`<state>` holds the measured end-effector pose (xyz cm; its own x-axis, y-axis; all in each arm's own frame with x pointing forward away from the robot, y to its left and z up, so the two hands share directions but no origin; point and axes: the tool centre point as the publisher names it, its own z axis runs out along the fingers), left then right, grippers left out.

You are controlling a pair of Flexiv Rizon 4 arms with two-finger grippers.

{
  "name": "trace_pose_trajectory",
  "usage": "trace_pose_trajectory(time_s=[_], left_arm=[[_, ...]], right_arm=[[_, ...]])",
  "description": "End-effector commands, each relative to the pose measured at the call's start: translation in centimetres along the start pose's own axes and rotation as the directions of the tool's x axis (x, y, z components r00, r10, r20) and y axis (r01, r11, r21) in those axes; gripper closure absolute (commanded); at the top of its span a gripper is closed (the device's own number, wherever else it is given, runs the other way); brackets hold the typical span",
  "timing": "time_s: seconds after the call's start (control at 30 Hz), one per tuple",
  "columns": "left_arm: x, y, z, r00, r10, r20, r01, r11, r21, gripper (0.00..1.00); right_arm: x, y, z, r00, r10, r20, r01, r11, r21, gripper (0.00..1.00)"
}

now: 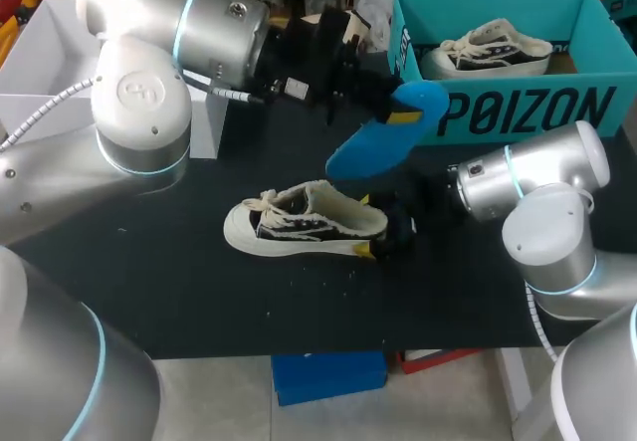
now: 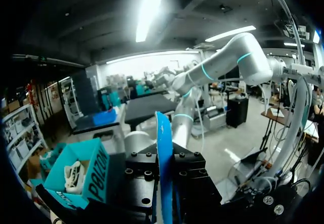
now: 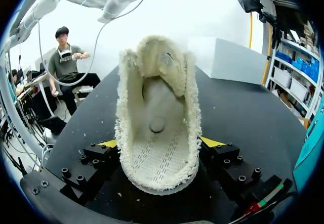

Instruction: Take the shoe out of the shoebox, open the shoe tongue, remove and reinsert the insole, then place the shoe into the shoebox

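The left arm [image 1: 149, 93] reaches past the middle, and the left gripper [image 1: 396, 112], held high, pinches the blue insole [image 1: 378, 144]. The right arm [image 1: 532, 177] lies low (forearm nearly horizontal), the right gripper [image 1: 383, 230] clamping the shoe [image 1: 299, 224] at its heel.

Black shoe [image 1: 304, 224] sits upright before shoebox [image 1: 518, 112], blue insole [image 1: 383, 134] aloft, seemingly over its heel.

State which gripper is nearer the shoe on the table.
Right. The right gripper clamps the shoe at its heel from both sides; the left gripper holds the insole in the air above the shoe, clear of it.
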<state>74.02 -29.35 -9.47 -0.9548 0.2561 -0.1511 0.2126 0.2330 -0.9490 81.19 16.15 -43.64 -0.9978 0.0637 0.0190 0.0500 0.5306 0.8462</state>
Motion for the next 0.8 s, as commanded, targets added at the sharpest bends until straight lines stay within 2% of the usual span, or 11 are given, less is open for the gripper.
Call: trace_pose_trajectory(time_s=[0.03,0.23,0.27,0.3,0.37,0.67,0.8], left_arm=[[0.1,0.0,0.1,1.0,0.001,0.004,-0.001,1.0,-0.001,1.0],[0.1,0.0,0.1,1.0,0.001,0.004,-0.001,1.0,-0.001,1.0],[0.4,-0.4,-0.4,1.0,-0.024,0.009,0.024,0.999,0.039,1.0],[0.7,-0.8,-0.8,0.999,-0.046,0.014,0.045,0.998,0.053,1.0],[1.3,-2.1,-1.7,0.992,-0.127,0.021,0.124,0.984,0.127,1.0],[3.6,-7.8,-5.2,0.927,-0.374,0.021,0.354,0.895,0.273,1.0],[4.0,-10.2,-5.7,0.916,-0.4,0.021,0.369,0.864,0.341,1.0]], right_arm=[[0.1,0.0,0.1,1.0,0.001,0.0,-0.001,1.0,0.003,1.0],[0.1,0.0,0.1,1.0,0.001,0.0,-0.001,1.0,0.003,1.0],[0.1,0.0,0.1,1.0,0.001,0.0,-0.001,1.0,0.003,1.0],[0.1,0.0,0.1,1.0,0.001,0.0,-0.001,1.0,0.003,1.0],[0.1,0.0,0.1,1.0,0.001,0.0,-0.001,1.0,0.003,1.0],[0.1,0.0,0.1,1.0,0.001,0.0,-0.001,1.0,0.003,1.0],[0.1,0.0,0.1,1.0,0.001,0.0,-0.001,1.0,0.003,1.0]])
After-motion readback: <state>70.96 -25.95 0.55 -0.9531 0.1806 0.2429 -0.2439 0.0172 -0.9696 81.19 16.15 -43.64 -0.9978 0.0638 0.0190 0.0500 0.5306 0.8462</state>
